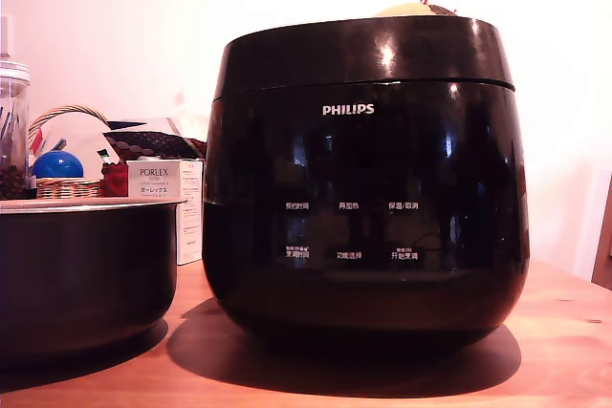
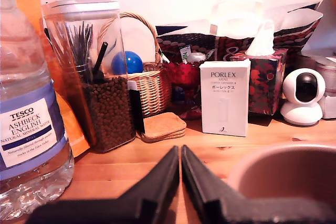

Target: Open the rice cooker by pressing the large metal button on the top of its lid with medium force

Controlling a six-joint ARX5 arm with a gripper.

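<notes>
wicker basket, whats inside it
A blue ball shows above the wicker basket's rim. Anything lower inside is hidden by the woven wall and the clear jar in front.

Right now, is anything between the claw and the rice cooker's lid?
Can't tell. The shut claw faces shelf clutter, with only a pot rim beside it. The rice cooker and its lid appear only in the exterior view, without the claw.

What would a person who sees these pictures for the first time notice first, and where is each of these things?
In the exterior view, the glossy black rice cooker fills the middle, its lid closed, with a plain black pot at that view's left. In the wrist view, the gripper, its black fingers nearly together and holding nothing, points toward a white PORLEX box on the wooden table. A large water bottle stands close to the camera.
</notes>
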